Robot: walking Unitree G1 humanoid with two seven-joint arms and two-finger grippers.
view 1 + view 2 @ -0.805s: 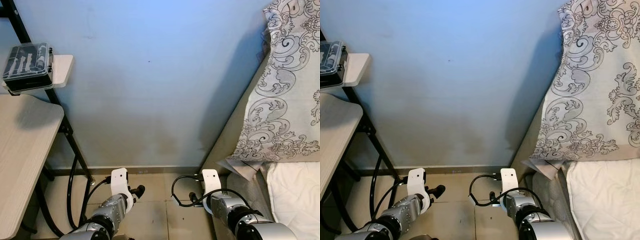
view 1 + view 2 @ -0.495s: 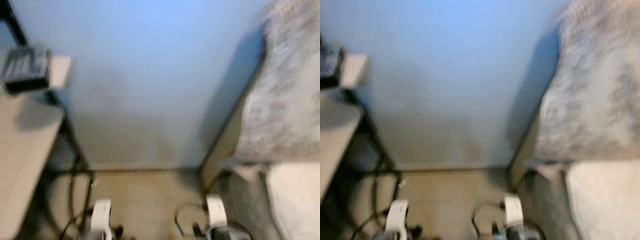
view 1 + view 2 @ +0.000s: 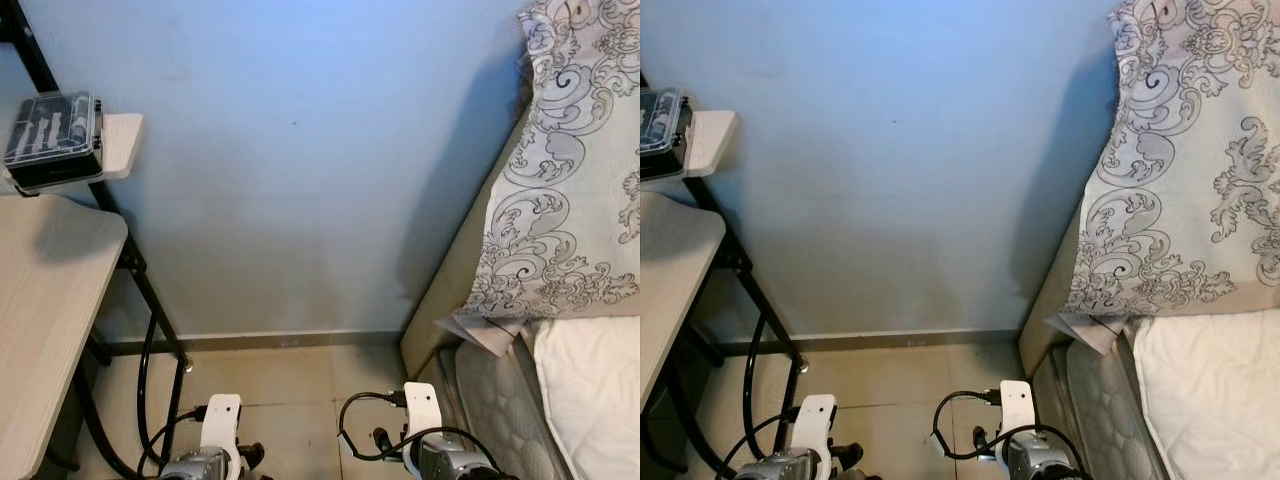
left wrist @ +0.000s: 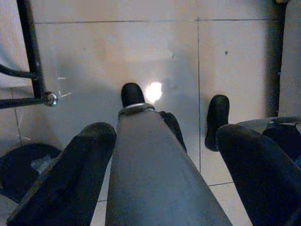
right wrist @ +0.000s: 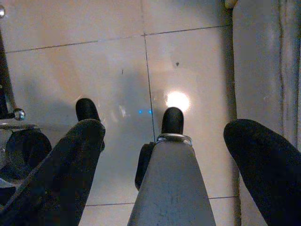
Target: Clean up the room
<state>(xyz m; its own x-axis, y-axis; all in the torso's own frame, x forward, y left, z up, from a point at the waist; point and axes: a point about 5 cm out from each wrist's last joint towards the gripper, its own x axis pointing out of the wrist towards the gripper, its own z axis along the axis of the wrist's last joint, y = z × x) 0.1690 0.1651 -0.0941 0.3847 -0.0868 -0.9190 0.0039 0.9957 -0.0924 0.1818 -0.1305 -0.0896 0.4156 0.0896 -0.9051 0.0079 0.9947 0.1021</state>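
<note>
I face a blue wall between a desk and a bed. Both arms hang low over the tiled floor: the left arm and the right arm. In the left wrist view my left gripper is open with nothing held; behind the gap is a grey part of the gripper itself. In the right wrist view my right gripper is open and empty too, above the tiles. A clear plastic case with a black base sits on a small shelf at the upper left.
A pale wooden desk on a black frame stands at the left, with black cables looping beneath it. At the right is a bed: a patterned grey cover and a white mattress. The floor strip between them is narrow.
Both arms have dropped back toward the lower edge, so the black fingers now show lower over the floor. The middle frames blurred from camera motion; the room's things stayed put.
</note>
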